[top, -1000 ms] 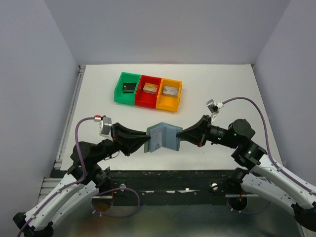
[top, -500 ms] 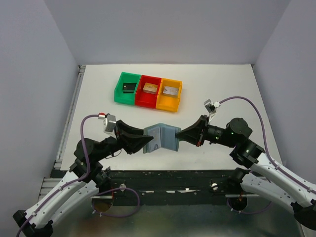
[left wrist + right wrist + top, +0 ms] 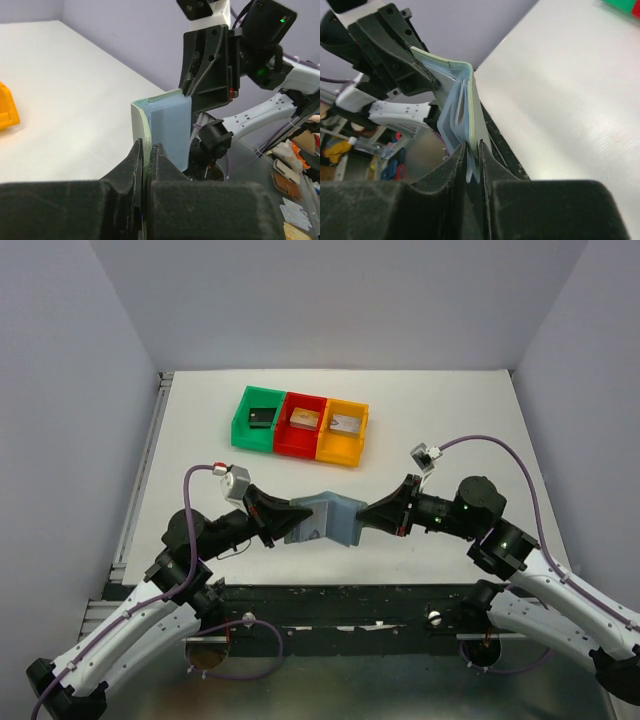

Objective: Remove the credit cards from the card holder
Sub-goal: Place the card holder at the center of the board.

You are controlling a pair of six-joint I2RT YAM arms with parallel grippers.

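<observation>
Both arms lean inward, fingers pinching the card holder.

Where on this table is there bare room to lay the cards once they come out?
Widest bare patch: the table right of the orange bin, out to the right wall. A narrower strip lies between the green bin and the left rail. Crowded: the near middle, where the left fingers and right fingers pinch the card holder.

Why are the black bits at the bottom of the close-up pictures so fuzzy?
Left wrist view: the left gripper sits right by the lens, so it blurs; the card holder looks sharper. Right wrist view: the right gripper blurs likewise. Top view: the grippers sit farther from the lens.
</observation>
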